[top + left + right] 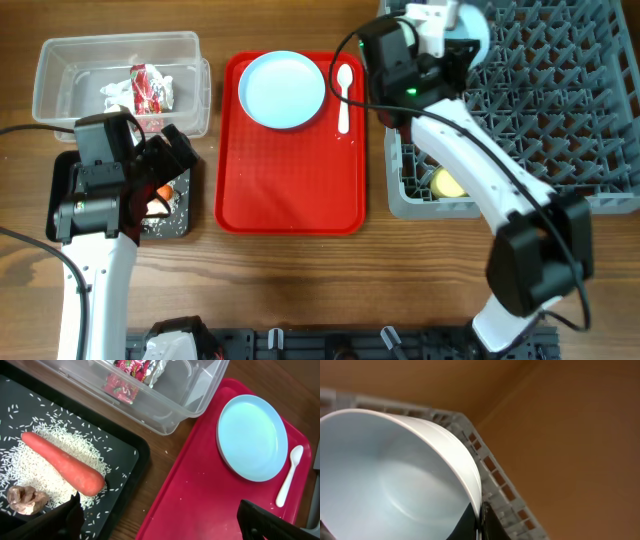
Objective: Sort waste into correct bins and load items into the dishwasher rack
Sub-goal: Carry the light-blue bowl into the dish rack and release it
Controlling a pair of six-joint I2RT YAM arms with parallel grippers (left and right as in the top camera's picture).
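My left gripper [168, 168] [165, 527] is open and empty, over the right edge of the black tray [70, 180] [127, 475]. The tray holds the orange carrot [62, 462] on loose rice grains [30, 457]. The clear tub [60, 60] [200, 395] holds crumpled tissue [113, 93] and the red wrapper [152, 88] [122, 387]. The light blue plate [283, 90] [252, 437] and white spoon [344, 95] [290, 475] lie on the red tray [290, 190] [200, 505]. My right gripper [445, 25] [479, 522] is shut on the rim of a light blue bowl [480, 30] [385, 475] over the far left corner of the grey dishwasher rack [540, 110] [495, 467]. A yellow cup [447, 183] sits in the rack.
A small brown lump [22, 500] lies on the black tray beside the carrot's tip. A few rice grains lie on the red tray. A strip of bare wooden table [300, 280] runs along the front. A dark fixture [300, 345] sits at the near table edge.
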